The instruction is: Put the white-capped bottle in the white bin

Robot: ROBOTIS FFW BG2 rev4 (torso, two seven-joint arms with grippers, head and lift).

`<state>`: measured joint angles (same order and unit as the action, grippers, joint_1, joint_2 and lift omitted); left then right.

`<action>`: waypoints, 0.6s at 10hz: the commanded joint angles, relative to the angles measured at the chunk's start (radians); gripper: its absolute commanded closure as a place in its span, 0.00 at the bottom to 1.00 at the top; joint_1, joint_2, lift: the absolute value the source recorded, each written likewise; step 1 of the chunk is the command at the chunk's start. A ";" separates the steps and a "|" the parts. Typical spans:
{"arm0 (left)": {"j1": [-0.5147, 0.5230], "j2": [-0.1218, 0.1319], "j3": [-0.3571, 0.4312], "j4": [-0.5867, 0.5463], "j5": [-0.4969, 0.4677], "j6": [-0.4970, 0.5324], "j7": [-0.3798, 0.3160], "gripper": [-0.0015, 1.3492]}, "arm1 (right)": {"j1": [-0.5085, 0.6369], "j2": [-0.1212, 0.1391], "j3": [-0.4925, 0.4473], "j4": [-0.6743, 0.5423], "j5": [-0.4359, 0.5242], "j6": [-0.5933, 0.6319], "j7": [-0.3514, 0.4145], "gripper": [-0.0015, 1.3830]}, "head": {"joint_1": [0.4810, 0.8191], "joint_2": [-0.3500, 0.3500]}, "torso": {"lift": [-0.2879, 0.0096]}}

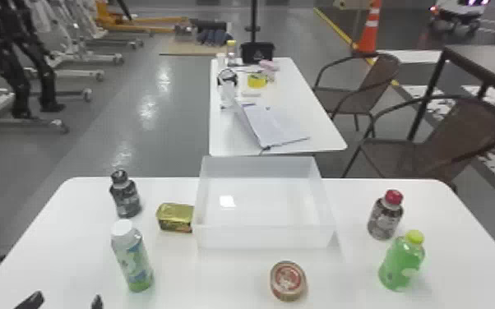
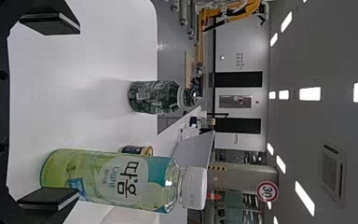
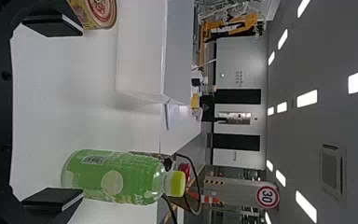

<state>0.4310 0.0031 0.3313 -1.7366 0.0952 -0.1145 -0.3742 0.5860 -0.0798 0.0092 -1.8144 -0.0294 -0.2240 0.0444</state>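
Two dark fingertips of my left gripper (image 1: 63, 302) show at the bottom left in the head view, spread apart, nearer than the bottle and to its left. The white-capped bottle (image 1: 132, 257) stands upright on the table, left of the white bin (image 1: 265, 237). In the left wrist view my left gripper (image 2: 51, 112) is open with nothing between its fingers; the white-capped bottle (image 2: 116, 179) is beyond one finger, which overlaps its base end. The right wrist view has my right gripper (image 3: 53, 114) open, a green bottle (image 3: 116, 177) beyond one finger.
A dark bottle (image 1: 125, 195) stands behind the white-capped one, and a gold tin (image 1: 175, 217) lies by the bin's left wall. A round-topped tin (image 1: 287, 280) is in front of the bin. At right are a red-capped bottle (image 1: 385, 215) and the yellow-capped green bottle (image 1: 402, 262).
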 commanded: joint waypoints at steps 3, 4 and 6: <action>-0.002 -0.006 -0.003 0.002 0.000 0.001 0.000 0.06 | 0.000 0.000 0.000 0.001 -0.003 0.000 0.000 0.06 | 0.20 0.50 | 0.63; -0.002 -0.006 -0.003 0.002 0.000 -0.005 0.000 0.06 | 0.000 0.000 0.000 0.001 -0.003 0.000 0.000 0.06 | 0.20 0.50 | 0.63; 0.000 -0.006 -0.006 0.002 0.001 -0.002 -0.002 0.05 | 0.000 0.000 0.000 0.003 -0.007 0.000 0.000 0.06 | 0.20 0.50 | 0.63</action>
<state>0.4309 0.0031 0.3262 -1.7348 0.0955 -0.1199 -0.3775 0.5860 -0.0798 0.0092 -1.8114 -0.0362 -0.2240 0.0444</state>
